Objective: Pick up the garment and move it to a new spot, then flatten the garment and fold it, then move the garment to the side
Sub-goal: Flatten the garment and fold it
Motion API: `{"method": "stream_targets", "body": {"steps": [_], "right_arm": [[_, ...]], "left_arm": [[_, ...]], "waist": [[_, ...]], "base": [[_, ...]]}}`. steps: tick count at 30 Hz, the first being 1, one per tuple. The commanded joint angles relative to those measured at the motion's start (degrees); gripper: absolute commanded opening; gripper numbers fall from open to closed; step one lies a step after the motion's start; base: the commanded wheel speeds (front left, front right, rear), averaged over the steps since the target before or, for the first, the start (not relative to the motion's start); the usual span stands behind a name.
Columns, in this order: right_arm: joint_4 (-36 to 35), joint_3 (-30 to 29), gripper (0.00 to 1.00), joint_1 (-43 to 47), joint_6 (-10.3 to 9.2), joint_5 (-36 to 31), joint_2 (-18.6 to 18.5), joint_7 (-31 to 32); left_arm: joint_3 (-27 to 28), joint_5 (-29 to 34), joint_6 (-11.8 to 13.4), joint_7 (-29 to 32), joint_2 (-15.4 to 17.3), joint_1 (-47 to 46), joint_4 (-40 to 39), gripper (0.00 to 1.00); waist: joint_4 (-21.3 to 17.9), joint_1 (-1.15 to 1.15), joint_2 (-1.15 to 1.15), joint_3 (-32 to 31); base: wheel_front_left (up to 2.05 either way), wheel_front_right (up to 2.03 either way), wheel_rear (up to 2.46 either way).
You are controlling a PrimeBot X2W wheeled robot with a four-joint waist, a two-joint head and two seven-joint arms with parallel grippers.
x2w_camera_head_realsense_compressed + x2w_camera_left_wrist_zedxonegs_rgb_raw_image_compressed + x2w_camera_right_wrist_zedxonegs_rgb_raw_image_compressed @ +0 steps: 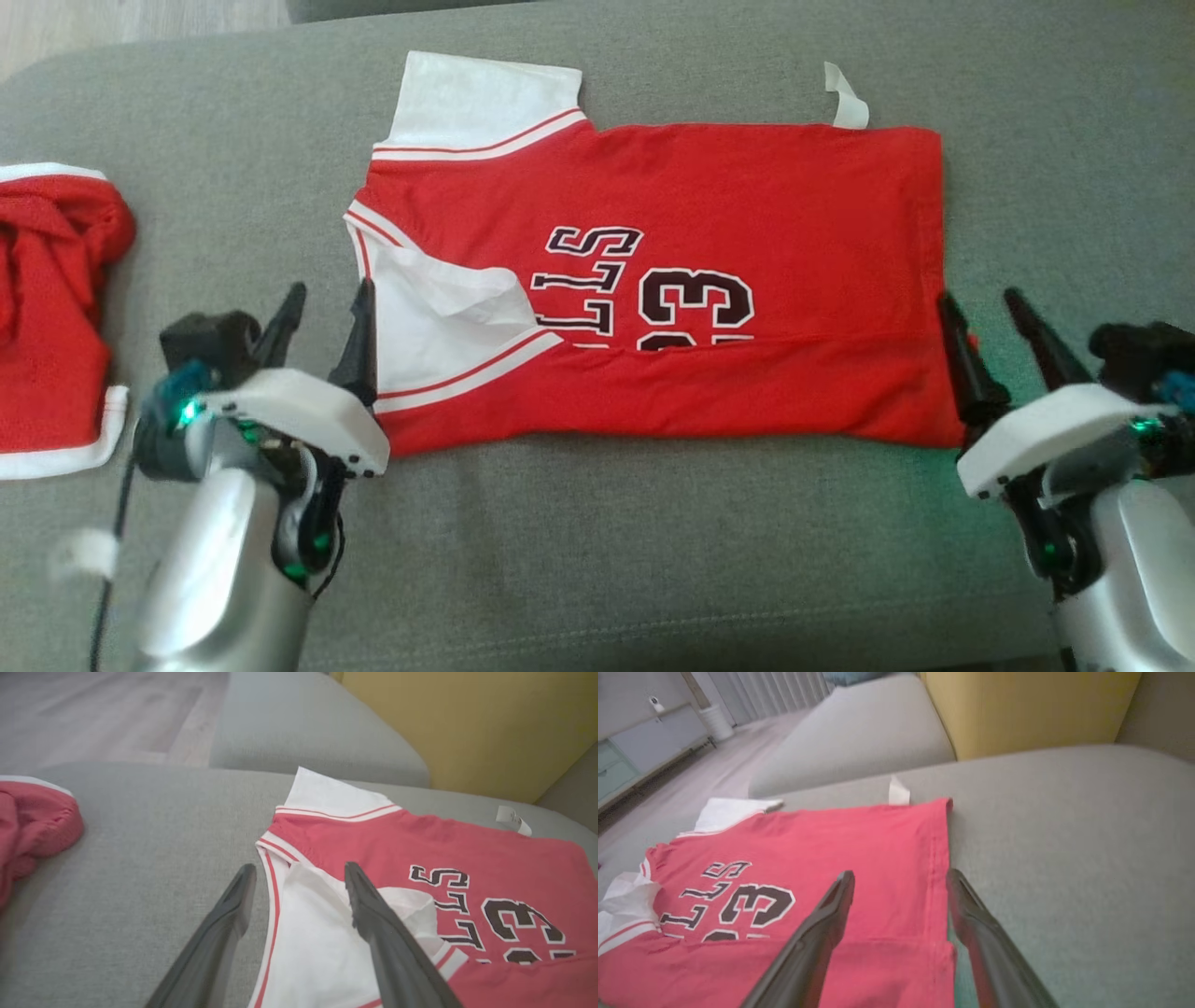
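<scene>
I see the red jersey (728, 224) spread flat on the gray sofa seat (597, 541), lying sideways, neck end toward my left arm and hem toward my right. Its near long edge is folded up over the front, and the fold covers the lower part of the black number 23 (695, 303). A white sleeve (439, 308) lies tucked across the jersey's chest at the neck end, and the other white sleeve (481, 98) sticks out past the jersey's far edge. A small white tag (848, 98) pokes out from the jersey's far edge near the hem corner.

My left pincer (325, 327) is spread open and grips nothing. In the left wrist view it (299, 877) straddles the jersey's neck-end edge, one finger over the tucked sleeve and the other over bare sofa.

My right pincer (982, 322) is likewise open and empty at the jersey's hem end. In the right wrist view it (901, 882) straddles the hem, one finger above red cloth and the other above the seat.

A second red garment with white trim (51, 308) lies crumpled on the seat, well apart from the jersey, beyond its neck end.
</scene>
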Motion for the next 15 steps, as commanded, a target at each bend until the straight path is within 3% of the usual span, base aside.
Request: {"method": "stream_targets", "body": {"steps": [1, 7, 15], "right_arm": [[-2.78, 0.82, 1.0, 1.01, 0.22, -1.71, -0.2, -3.8], [-7.85, -0.37, 1.0, 5.73, 0.22, -7.89, 1.23, -13.12], [-14.77, -1.86, 1.0, 13.78, 0.22, -9.85, 4.7, -12.15]], "left_arm": [[1.83, 1.17, 1.25, -3.61, 0.81, -0.2, -2.43, 1.0], [1.75, 5.46, 5.1, -11.53, 0.53, 5.92, -7.91, 1.0], [2.22, 7.83, 7.55, -12.55, 0.12, 15.39, -18.93, 1.0]], "waist": [[0.02, 0.0, 0.0, -0.27], [0.45, 0.0, 0.0, -1.99], [0.95, 0.0, 0.0, -3.6]], "base": [[0.0, 0.0, 0.0], [0.0, 0.0, 0.0], [0.0, 0.0, 0.0]]}}
